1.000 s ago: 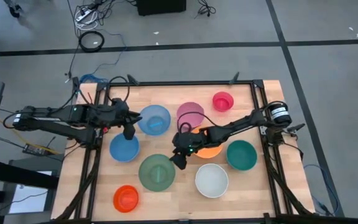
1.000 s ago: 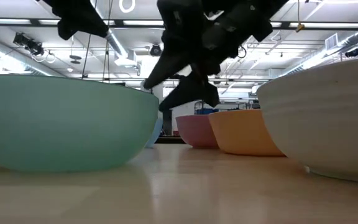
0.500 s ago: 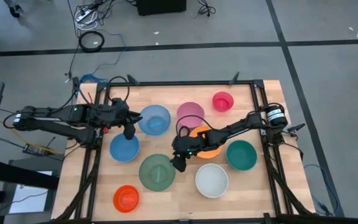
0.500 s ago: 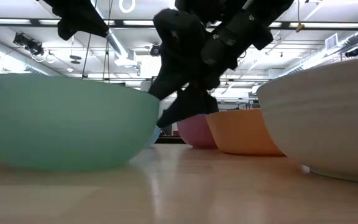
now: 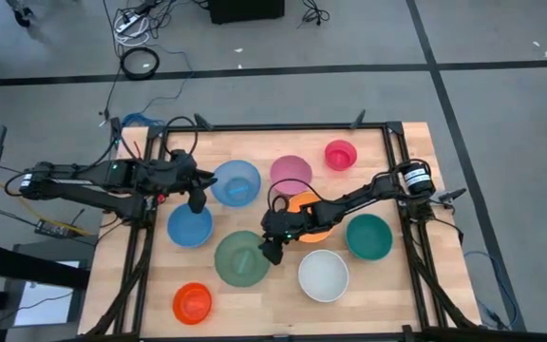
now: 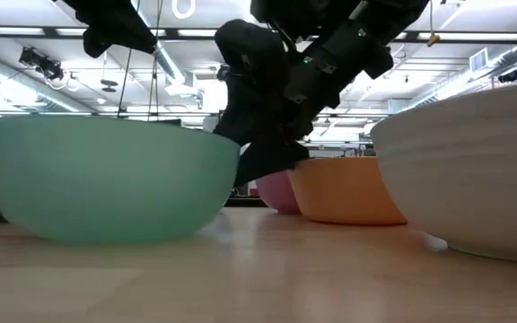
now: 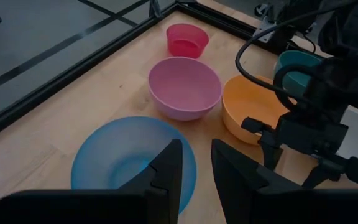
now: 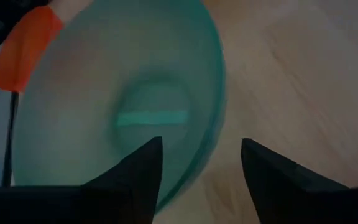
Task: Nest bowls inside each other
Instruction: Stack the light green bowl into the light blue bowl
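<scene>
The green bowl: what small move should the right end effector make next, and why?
Probably close on the rim. The right end effector sits at the near edge of the green bowl, and in the right wrist view its open fingers straddle that rim, one inside, one outside. The left end effector waits above the blue bowl.

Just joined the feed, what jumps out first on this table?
Nine coloured bowls sit scattered, none nested yet. The right gripper straddles the near rim of the green bowl at table centre, jaws open. The left gripper hangs between the light blue bowl and blue bowl.
</scene>
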Robot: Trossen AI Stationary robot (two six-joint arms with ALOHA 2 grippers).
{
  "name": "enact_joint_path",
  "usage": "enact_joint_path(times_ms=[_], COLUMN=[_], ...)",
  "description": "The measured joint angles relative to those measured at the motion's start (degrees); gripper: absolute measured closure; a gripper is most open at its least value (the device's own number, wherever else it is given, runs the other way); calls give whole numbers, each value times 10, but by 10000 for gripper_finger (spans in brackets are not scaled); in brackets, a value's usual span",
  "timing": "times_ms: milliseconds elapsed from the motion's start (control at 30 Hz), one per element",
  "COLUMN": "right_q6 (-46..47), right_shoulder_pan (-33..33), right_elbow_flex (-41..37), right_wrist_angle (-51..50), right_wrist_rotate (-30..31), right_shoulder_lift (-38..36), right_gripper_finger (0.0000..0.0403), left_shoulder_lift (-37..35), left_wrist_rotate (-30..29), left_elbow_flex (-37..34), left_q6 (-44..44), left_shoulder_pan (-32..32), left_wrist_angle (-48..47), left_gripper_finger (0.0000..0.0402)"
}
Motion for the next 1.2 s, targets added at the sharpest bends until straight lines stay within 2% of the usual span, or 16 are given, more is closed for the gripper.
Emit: enact_joint_path(times_ms=[200, 467, 700, 900, 1200], right_q6=[-9, -29, -30, -52, -158], right_shoulder_pan=[-2, -5, -9, -15, -76], right_elbow_flex=[0, 0, 0, 0, 34], right_wrist_angle=[13, 14, 15, 22, 16], right_wrist_rotate=[5, -5, -5, -3, 81], right_shoulder_lift=[0, 0, -2, -37, -94], right_gripper_finger=[276, 390, 398, 401, 402], left_shoulder_lift=[0, 0, 0, 0, 0], left_wrist_rotate=[0, 0, 0, 0, 0], left_elbow_flex=[0, 0, 0, 0, 0], left_q6=[0, 1, 2, 8, 24], left_shoulder_pan=[0, 0, 0, 0, 0], left_wrist_angle=[0, -1, -2, -3, 36], left_gripper_finger=[307, 307, 307, 307, 307])
